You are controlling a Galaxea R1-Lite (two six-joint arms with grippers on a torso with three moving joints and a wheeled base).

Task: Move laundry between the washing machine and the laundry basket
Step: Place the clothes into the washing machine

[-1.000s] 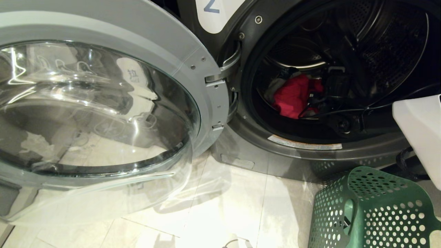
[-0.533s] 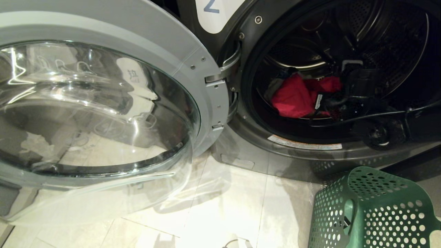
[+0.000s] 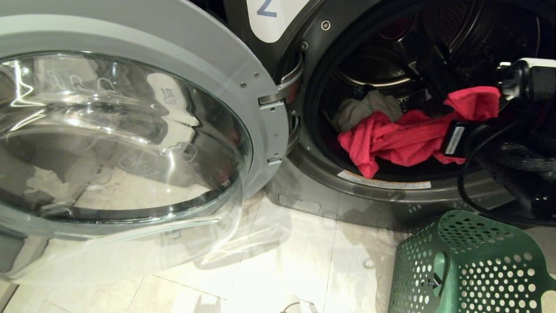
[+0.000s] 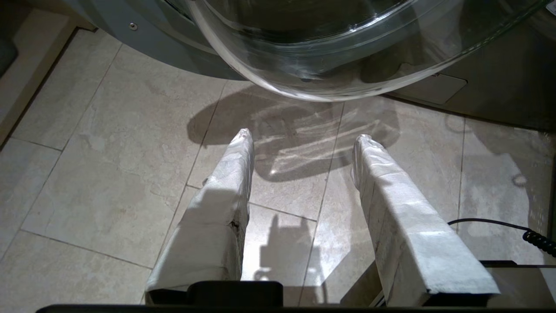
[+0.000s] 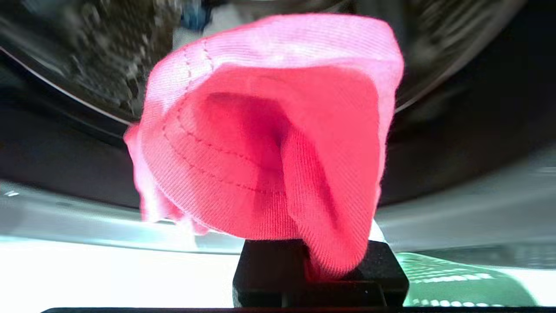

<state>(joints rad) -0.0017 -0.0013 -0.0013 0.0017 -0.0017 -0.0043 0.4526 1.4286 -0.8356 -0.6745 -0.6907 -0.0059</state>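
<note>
While clenched on one end of the red-pink garment [image 3: 404, 139], raised at the right side of the open drum mouth of the washing machine [image 3: 391, 191]: right tool [image 3: 504, 89], fingers hidden under the bunched cloth in the right wrist view. Stretched from that grip down and to the left, across the lower part of the opening, with one corner hanging over the dark door seal at the front. Partly inside the drum, partly at its lip. Behind it, deeper in the drum and touching its far edge: grey-white garment [image 3: 365, 111], crumpled.

Swung wide to the left on its hinge: round glass door [image 3: 130, 130], chrome-rimmed. Above the hinge, on the dark front: white label [image 3: 269, 17] with a 2.

Standing upright on the tiled floor [image 4: 108, 130], below and in front of the right side of the opening: green laundry basket [image 3: 469, 261], near the machine front; inside not visible.

Left tool [image 4: 304, 138]: released, the two wrapped fingers [image 4: 226, 191] apart, holding nothing, pointing nearly level toward the machine, above the tiles just under the bulge of the door glass.
</note>
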